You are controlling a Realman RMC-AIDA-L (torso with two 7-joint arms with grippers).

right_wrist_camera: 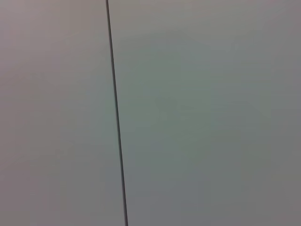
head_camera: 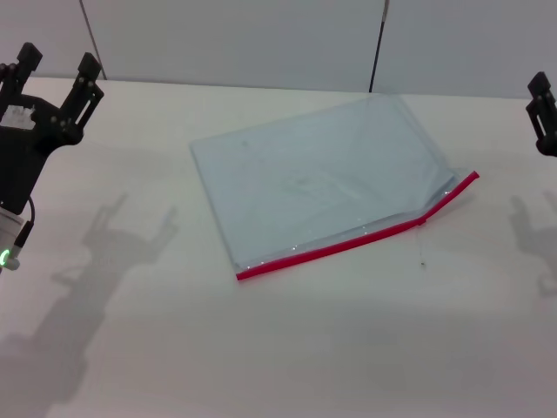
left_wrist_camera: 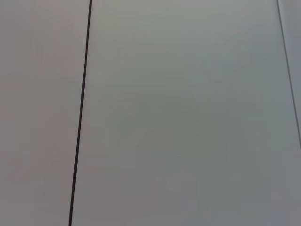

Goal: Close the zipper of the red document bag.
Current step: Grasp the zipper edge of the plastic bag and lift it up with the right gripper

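The red document bag [head_camera: 322, 178] lies flat and skewed on the white table in the head view, a translucent pale blue-grey pouch. Its zipper [head_camera: 348, 244] is the bright red strip along the near long edge, running from the near left corner up to the right corner, with a kink near its right end [head_camera: 424, 218]. My left gripper [head_camera: 59, 63] is raised at the far left, well away from the bag, its two black fingers spread open and empty. My right gripper [head_camera: 541, 104] shows only partly at the right edge, also clear of the bag.
The white table [head_camera: 287, 348] stretches around the bag, with arm shadows on its left and right sides. A grey wall with a dark vertical seam [head_camera: 376, 43] stands behind. Both wrist views show only that wall [left_wrist_camera: 188, 113] [right_wrist_camera: 197, 113].
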